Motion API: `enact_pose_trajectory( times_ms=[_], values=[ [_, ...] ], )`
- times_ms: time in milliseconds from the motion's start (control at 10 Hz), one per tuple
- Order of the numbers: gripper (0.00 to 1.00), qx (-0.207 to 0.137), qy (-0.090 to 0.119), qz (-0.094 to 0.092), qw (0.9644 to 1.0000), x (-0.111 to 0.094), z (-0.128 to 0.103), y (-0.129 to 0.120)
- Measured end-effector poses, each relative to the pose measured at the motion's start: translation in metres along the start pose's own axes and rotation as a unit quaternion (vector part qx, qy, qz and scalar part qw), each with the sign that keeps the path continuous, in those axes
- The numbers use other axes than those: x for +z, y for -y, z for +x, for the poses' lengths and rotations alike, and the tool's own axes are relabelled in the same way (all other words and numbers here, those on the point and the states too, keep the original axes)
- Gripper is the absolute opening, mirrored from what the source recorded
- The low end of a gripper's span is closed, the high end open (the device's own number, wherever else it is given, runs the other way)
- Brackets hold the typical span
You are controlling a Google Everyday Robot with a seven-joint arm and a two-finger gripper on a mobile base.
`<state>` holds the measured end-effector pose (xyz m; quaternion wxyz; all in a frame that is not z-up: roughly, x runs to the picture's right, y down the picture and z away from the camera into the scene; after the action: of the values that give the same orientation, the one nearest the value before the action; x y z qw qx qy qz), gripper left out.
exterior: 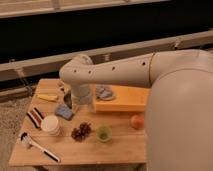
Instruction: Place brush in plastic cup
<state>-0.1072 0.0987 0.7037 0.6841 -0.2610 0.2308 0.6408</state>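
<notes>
The brush (39, 147) lies flat near the table's front left corner, its white head toward the left edge and its black-and-white handle pointing right. The plastic cup (103, 133), small and light green, stands upright at the front middle of the wooden table (115, 152). My gripper (74, 103) hangs at the end of the white arm over the back left of the table, well above a blue pad (64, 112). It is well behind the brush and left of the cup, and touches neither.
A cream cup (50, 125) and a striped cloth (35, 118) sit left of centre. A dark clustered object (80, 131) lies beside the green cup. An orange ball (137, 121) rests at the right. A yellow box (125, 100) with a grey item (105, 93) fills the back.
</notes>
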Motion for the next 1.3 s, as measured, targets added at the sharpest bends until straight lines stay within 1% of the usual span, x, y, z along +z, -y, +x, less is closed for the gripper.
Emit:
enact_pose_trajectory(
  times_ms=[1100,1200,1300],
  values=[
    [0.65,-0.001,0.001,-0.001,1.0,-0.0011,-0.0011,-0.0011],
    [0.65,-0.007,-0.003,0.003,1.0,-0.0003,-0.0012,-0.001],
    [0.65,-0.028,-0.007,0.006,0.9996,0.002,-0.0002,-0.0088]
  ],
)
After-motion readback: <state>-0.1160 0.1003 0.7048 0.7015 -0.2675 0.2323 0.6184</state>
